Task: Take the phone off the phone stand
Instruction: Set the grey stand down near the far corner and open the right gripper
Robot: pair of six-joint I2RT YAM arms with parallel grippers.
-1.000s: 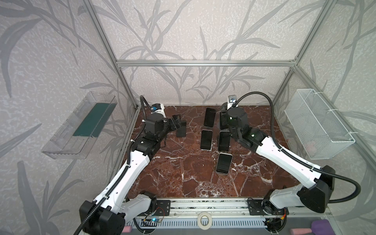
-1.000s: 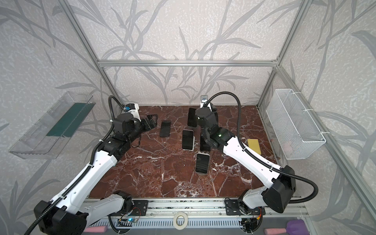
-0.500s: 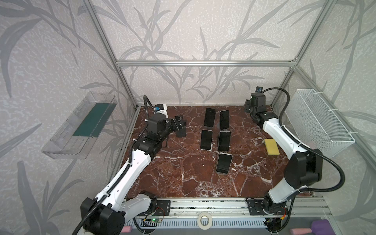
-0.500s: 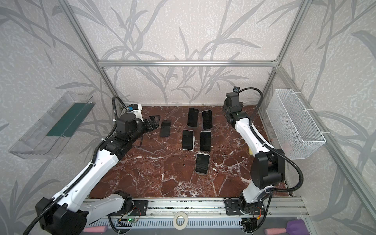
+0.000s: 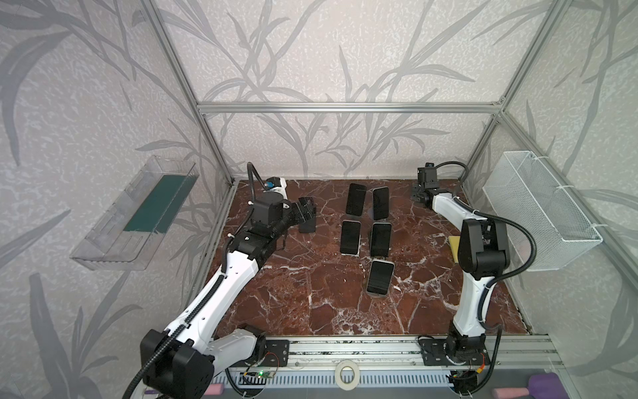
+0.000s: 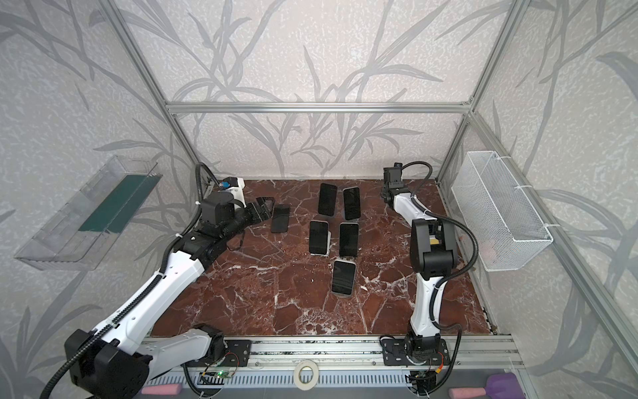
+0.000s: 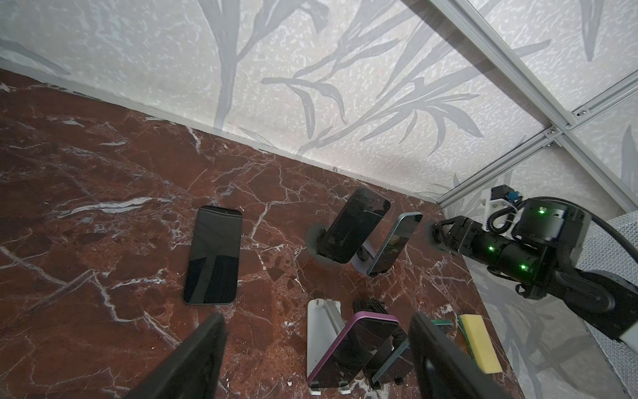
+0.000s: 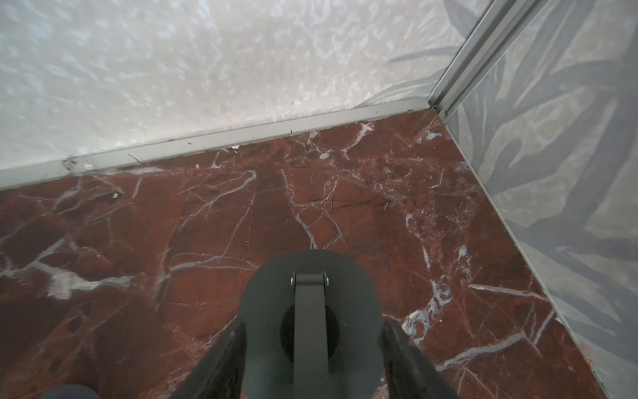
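Beside the flat phone [image 6: 280, 218], off any stand and lying long axis toward the back wall [image 6: 310, 152], the left claw [image 6: 267, 206] stood half open and empty, the nearer arm; well right of it, the right claw [image 8: 312, 331] gripped an empty stand [image 8: 310, 276].
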